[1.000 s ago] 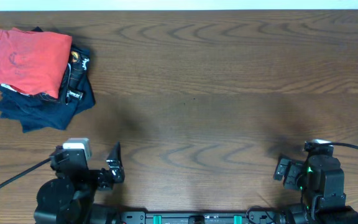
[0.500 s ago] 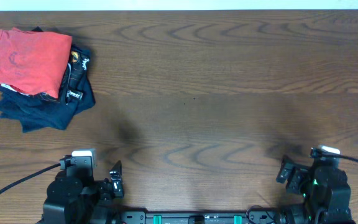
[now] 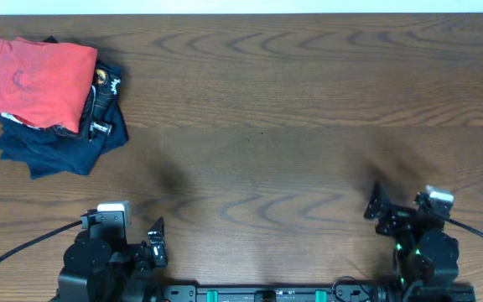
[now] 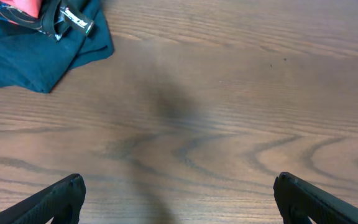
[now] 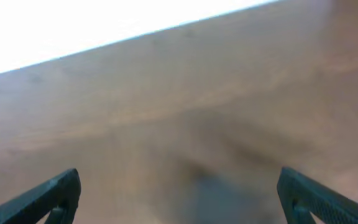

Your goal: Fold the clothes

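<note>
The clothes, a folded red-orange T-shirt (image 3: 36,77), lie on top of a pile of dark navy shirts (image 3: 61,143) at the table's far left corner. In the left wrist view only a red sliver of the T-shirt (image 4: 27,5) shows at the top edge, above the navy cloth (image 4: 39,56). My left gripper (image 3: 153,242) (image 4: 179,199) stands open near the front left edge, with bare wood between its fingers. My right gripper (image 3: 379,210) (image 5: 182,199) is open at the front right, far from the clothes, and holds nothing.
The wooden table (image 3: 267,126) runs between the arms and the pile. A white-lettered navy shirt edge (image 3: 103,105) sticks out on the pile's right side. The right wrist view is blurred and shows the table's far edge (image 5: 166,31) against a bright background.
The left arm drew back toward the front edge and then stayed still. The right arm shifted, and its gripper now points further up the table. Both grippers stayed open.
</note>
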